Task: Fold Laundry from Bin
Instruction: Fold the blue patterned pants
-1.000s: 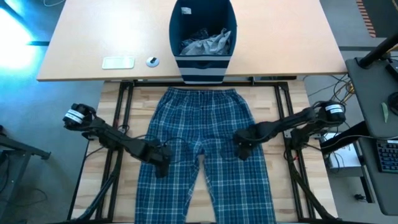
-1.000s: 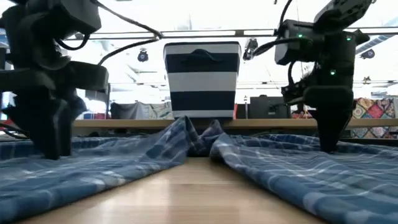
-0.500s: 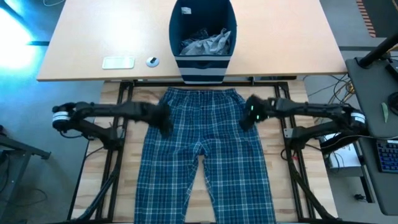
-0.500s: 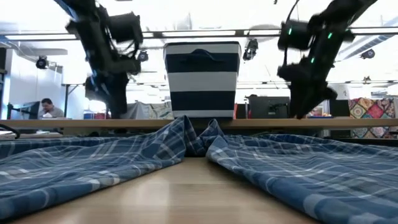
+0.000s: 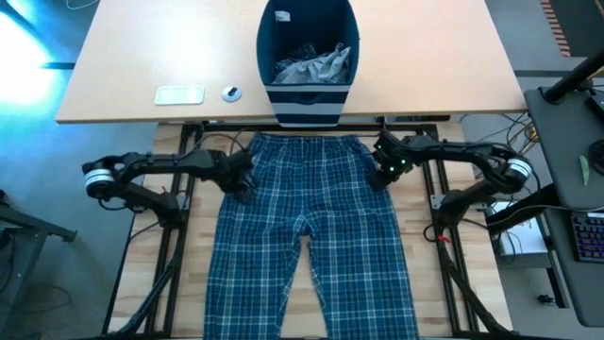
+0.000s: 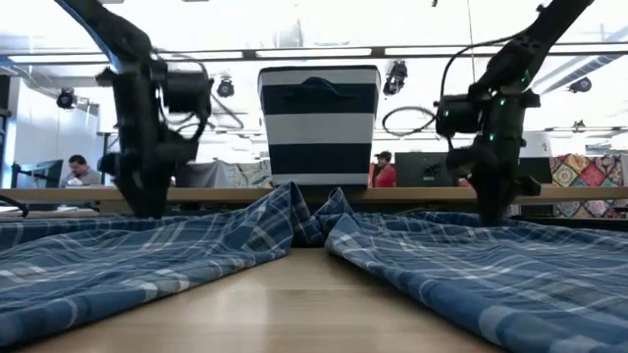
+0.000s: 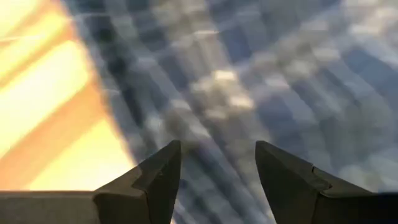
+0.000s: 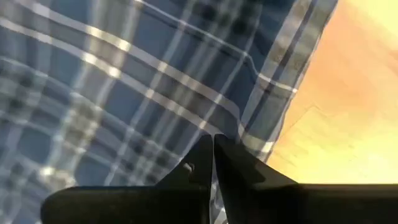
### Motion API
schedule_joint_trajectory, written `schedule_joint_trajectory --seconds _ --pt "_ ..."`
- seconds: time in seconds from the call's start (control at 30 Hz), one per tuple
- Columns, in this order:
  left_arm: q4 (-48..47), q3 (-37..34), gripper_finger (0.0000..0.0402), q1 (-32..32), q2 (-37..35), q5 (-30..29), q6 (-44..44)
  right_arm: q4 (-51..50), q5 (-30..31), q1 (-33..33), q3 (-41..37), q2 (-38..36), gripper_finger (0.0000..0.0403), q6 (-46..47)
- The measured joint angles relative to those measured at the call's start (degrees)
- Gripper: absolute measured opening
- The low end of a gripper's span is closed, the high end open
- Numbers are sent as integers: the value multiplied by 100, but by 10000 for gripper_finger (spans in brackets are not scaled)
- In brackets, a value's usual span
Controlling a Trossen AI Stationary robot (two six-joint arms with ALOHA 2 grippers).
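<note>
Dark metal fingers of my right tool [image 8: 213, 163] are pressed together, tips meeting at the side hem of the blue-and-white plaid cloth trousers [image 5: 307, 227]; whether a fold of cloth is caught between them I cannot tell. From above, this right tool [image 5: 379, 177] sits at the trousers' hip edge on its own side, just below the waistband. At desk level it stands upright with its tip down at the fabric [image 6: 488, 211].

My left tool [image 7: 214, 165] has its fingers spread, with plaid cloth showing in the gap between them and pale wood beside it. From above, the left tool [image 5: 242, 183] is at the opposite hip edge, level with the right one. At desk level it points straight down onto the cloth [image 6: 145, 201].

I see the trousers lying flat and spread on the light wooden slatted desk [image 5: 423, 236], waistband toward the far side, both legs running toward the near edge. At desk level, the crotch seam bunches into a small raised ridge [image 6: 309, 218].

Beyond the waistband, the navy soft-sided fabric bin with pale stripes [image 5: 307, 104] stands on the tan desk [image 5: 425, 66]. A crumpled grey garment [image 5: 316, 64] lies inside it. A flat pale rectangular object [image 5: 179, 94] and a small round object [image 5: 231, 93] rest on the same tan desk, well apart from the bin.
</note>
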Motion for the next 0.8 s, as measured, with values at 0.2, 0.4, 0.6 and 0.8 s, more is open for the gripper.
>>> schedule_joint_trajectory --seconds 0.2,0.4,0.6,0.8 --pt "797 -58 190 968 508 14 908 127 576 -291 205 632 10 -415" --pt "542 937 190 1501 834 89 1931 117 1182 -631 1116 894 9 -1059" --pt "-1185 1752 190 1189 598 139 1971 -1007 1201 -450 1840 483 13 -1429" --pt "-1255 1601 191 -255 -341 144 233 -1768 915 459 1302 -561 69 -292"
